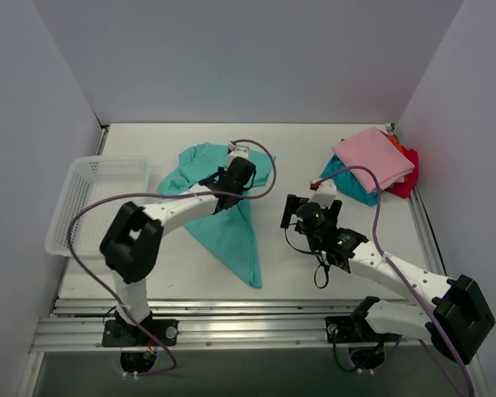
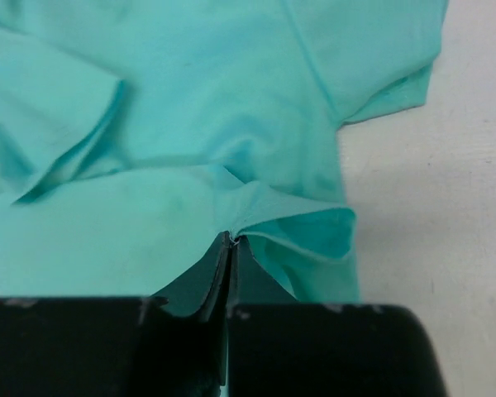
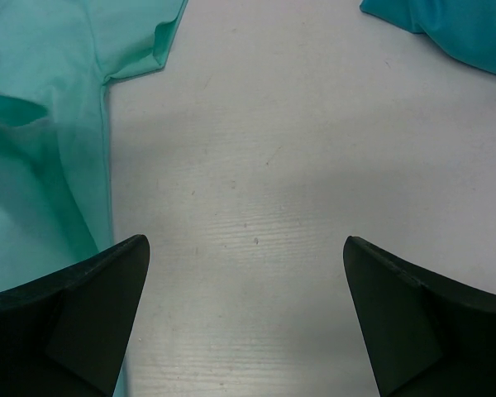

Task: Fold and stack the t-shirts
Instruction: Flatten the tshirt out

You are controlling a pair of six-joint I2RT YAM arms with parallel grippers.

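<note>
A teal-green t-shirt (image 1: 223, 211) lies crumpled in the middle of the table, one end drawn to a point toward the front. My left gripper (image 1: 236, 175) is over its upper part, shut on a fold of the teal-green cloth (image 2: 256, 198). My right gripper (image 1: 302, 208) is open and empty above bare table, right of the shirt, whose edge shows in the right wrist view (image 3: 58, 141). A stack of folded shirts stands at the back right: pink (image 1: 374, 159) on top, teal-blue (image 1: 347, 184) below, red (image 1: 407, 182) and orange (image 1: 403, 149) at the edges.
A white plastic mesh basket (image 1: 87, 198) stands at the left edge of the table. Grey walls close in the back and both sides. A metal rail (image 1: 256, 318) runs along the front. Cables loop from both arms.
</note>
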